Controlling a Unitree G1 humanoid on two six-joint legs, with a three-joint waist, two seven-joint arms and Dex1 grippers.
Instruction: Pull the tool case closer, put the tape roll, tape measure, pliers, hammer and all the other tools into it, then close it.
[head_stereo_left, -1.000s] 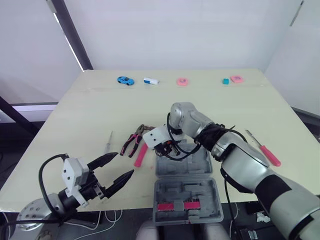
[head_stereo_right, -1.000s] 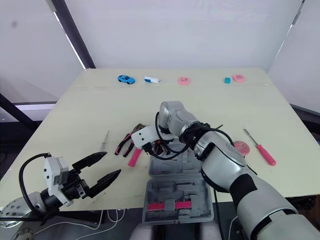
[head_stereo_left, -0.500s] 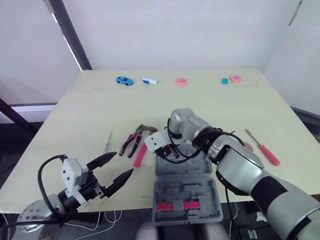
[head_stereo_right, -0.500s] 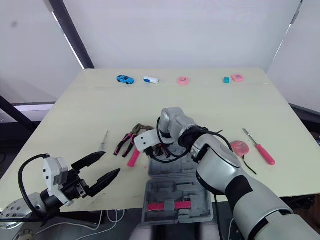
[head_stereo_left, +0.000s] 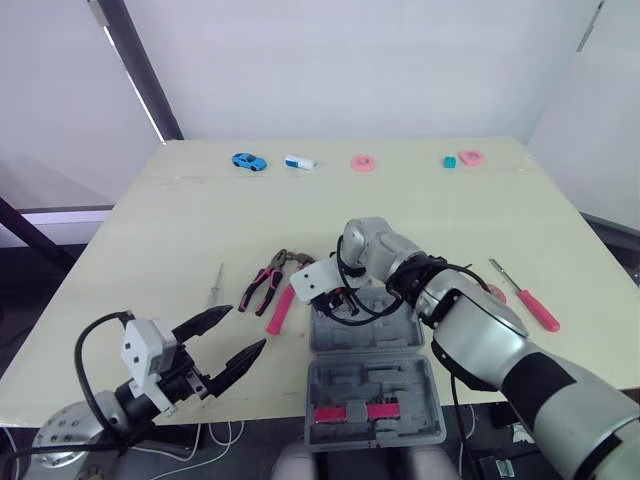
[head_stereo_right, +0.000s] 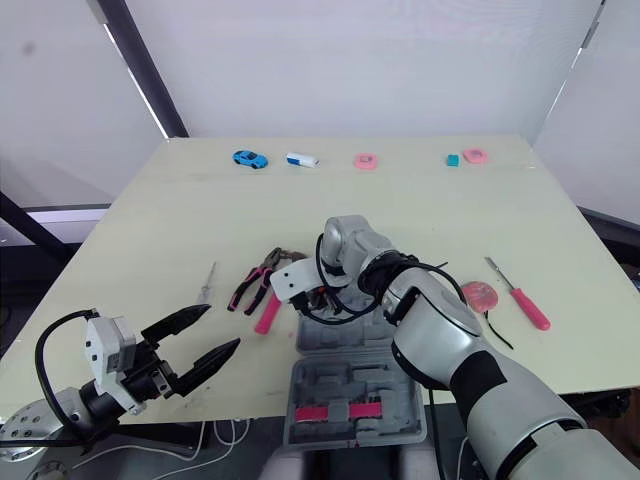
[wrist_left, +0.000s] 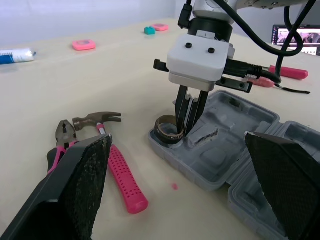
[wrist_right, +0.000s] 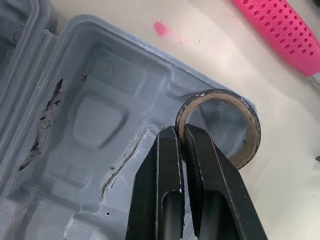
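Tape roll (wrist_right: 252, 131) was pinched by the right gripper (wrist_right: 181, 131) in the tool case's (wrist_right: 95, 117) 11 o'clock corner. Left gripper (head_stereo_left: 248, 327) was spread wide.

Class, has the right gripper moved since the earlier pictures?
Yes: the right gripper has sunk slightly toward the tool case, with the tape roll pinched.

Right claw (wrist_right: 181, 134) pinched tight (left claw (head_stereo_left: 248, 326) spread).

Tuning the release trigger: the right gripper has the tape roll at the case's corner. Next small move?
Probably open the right gripper and let go. It pinches the wall of the tape roll, and the roll looks seated in the corner pocket of the tool case.
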